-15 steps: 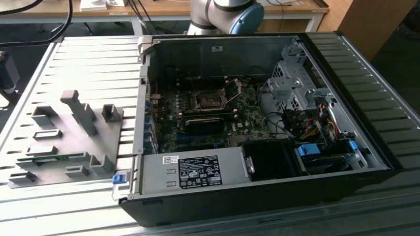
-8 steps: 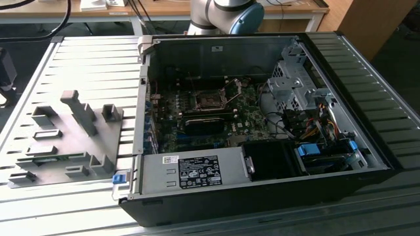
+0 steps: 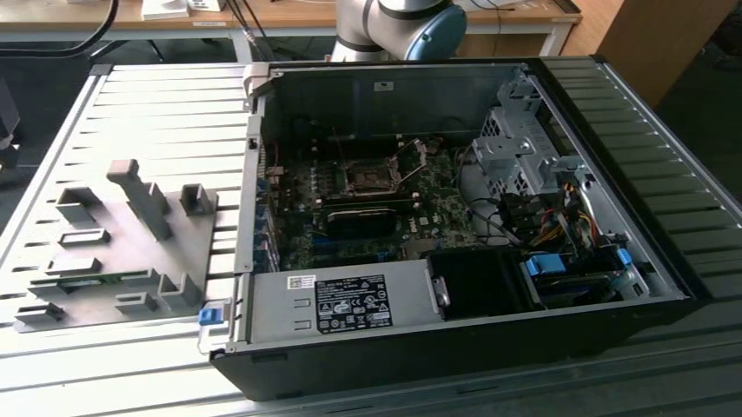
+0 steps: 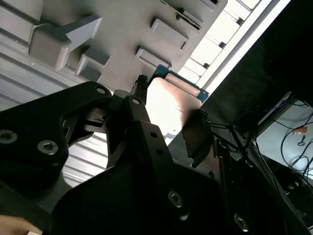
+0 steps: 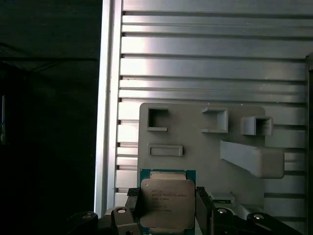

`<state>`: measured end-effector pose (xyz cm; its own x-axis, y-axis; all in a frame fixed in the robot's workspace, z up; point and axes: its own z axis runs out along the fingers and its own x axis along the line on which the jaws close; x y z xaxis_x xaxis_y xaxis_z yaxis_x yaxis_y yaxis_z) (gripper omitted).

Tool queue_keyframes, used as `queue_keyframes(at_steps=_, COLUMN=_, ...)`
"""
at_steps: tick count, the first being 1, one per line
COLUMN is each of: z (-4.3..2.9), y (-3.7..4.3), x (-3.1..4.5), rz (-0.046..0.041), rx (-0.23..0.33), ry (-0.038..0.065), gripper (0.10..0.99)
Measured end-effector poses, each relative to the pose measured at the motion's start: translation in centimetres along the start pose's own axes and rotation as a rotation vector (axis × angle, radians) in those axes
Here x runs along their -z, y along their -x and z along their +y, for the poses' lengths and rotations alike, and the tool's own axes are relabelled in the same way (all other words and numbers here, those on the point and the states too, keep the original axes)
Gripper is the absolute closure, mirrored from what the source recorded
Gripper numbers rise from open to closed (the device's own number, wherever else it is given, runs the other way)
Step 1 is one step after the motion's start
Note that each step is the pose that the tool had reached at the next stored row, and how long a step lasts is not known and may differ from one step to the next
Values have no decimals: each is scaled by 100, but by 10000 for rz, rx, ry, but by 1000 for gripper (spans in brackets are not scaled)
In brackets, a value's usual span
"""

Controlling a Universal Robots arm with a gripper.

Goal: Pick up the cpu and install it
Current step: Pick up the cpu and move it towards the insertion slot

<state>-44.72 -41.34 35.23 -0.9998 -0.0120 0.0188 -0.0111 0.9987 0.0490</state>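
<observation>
The cpu point(image 5: 167, 200) is pinched by two opposite edges in the gripper point(image 5: 168, 209), held clear above the grey fixture point(image 5: 195, 142) in the first wrist view; in the exterior view that fixture lies at nine o'clock of the open computer case point(image 3: 464, 347); the pick-up looks done; seating it in the socket point(image 3: 371, 180) is not yet done.

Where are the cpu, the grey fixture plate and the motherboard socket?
the cpu point(image 5: 167, 203), first wrist view, middle of its metal top.
the grey fixture plate point(image 5: 195, 142), first wrist view, bare flat face.
the motherboard socket point(image 3: 374, 180), exterior view, its centre.
</observation>
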Motion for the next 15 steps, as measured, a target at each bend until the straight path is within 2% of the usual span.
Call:
queue_keyframes(at_steps=8, z=9, y=-3, x=144, rz=1, rx=0, ry=-1, gripper=545)
queue_keyframes(at_steps=15, z=19, y=-6, x=331, rz=1, rx=0, ry=-1, gripper=545)
